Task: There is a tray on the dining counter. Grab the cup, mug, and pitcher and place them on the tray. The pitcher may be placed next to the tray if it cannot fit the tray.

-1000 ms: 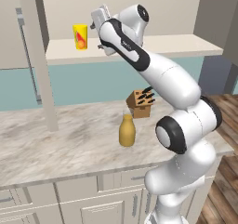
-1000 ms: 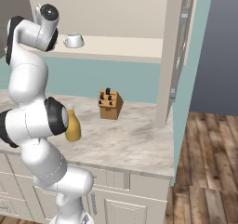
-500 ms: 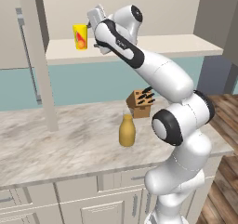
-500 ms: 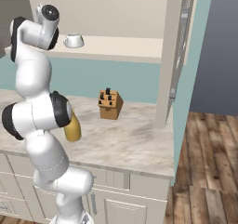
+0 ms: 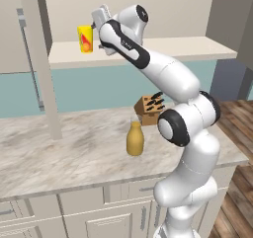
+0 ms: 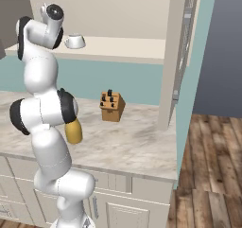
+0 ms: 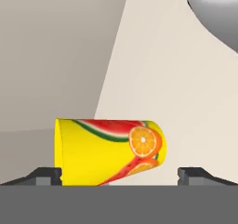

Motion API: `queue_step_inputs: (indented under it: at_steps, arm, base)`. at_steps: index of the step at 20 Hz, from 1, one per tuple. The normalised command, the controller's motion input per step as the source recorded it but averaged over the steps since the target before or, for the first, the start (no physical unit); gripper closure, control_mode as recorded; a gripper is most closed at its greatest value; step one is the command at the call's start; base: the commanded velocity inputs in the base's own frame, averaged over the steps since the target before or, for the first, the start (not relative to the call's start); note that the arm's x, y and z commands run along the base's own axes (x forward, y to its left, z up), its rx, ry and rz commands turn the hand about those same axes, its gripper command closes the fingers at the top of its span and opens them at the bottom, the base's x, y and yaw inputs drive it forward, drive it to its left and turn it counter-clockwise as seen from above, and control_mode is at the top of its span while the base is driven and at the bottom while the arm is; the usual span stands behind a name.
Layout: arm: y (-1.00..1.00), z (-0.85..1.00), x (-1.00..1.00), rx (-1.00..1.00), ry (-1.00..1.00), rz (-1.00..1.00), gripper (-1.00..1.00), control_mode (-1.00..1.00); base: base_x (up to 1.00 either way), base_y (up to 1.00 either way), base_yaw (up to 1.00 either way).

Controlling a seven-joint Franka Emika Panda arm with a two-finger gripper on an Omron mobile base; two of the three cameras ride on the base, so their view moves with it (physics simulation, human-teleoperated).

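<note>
1. The gripper [image 7: 119,174] stood wide open and held nothing, with the cup [image 7: 109,151] lying between its two fingertips [image 7: 46,175], each tip just outside one end of the cup.
2. Main risk, as I judged it: the tips looked barely wider than the cup, so a slightly skewed advance could have clipped its rim or base and pushed it back along the shelf [image 5: 163,48].
3. A second risk: the mug [image 7: 216,11] sat near, ahead of the tool and off to one side; a wide swing could have knocked it.
4. The arm [image 5: 163,76] reached up and away from the base to shelf height, hand roughly level and pointed at the cup; how far the tips had come around it was hard to tell.
5. The pitcher [image 5: 135,139] stood well below the tool on the lower counter [image 5: 64,153].
</note>
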Motion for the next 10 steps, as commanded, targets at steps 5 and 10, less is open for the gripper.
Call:
queue_step_inputs:
  at_steps: [5, 10]
  arm:
    - [0.04, 0.00, 0.10, 0.00, 0.00, 0.00, -1.00, -1.00]
    - [0.07, 0.00, 0.10, 0.00, 0.01, 0.00, -1.00, -1.00]
  base:
    - [0.00, 0.00, 0.00]
    - [0.00, 0.00, 0.00]
